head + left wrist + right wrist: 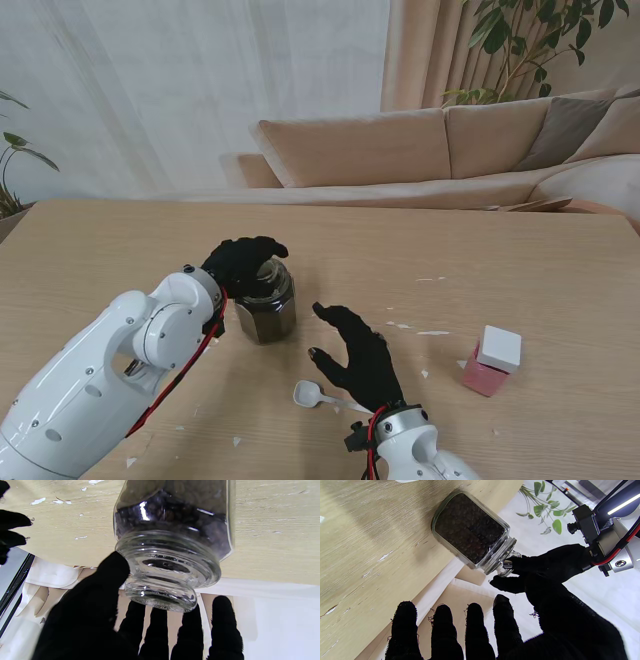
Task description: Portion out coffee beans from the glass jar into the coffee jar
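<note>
A glass jar [265, 305] full of dark coffee beans stands upright at the table's middle. My left hand [245, 262] covers its top, with thumb and fingers opening around the clear glass lid [162, 597] above the threaded neck. In the right wrist view the jar [470, 527] shows beans up to the shoulder, and the left hand [545, 562] is open around the lid's knob. My right hand [358, 358] hovers open to the right of the jar, fingers spread, holding nothing. A small pink container with a white lid [492, 362] stands far right.
A white plastic spoon [310, 395] lies on the table just nearer to me than the right hand's fingers. Small white flecks [432, 332] dot the wooden table top. A beige sofa [400, 150] stands beyond the table's far edge.
</note>
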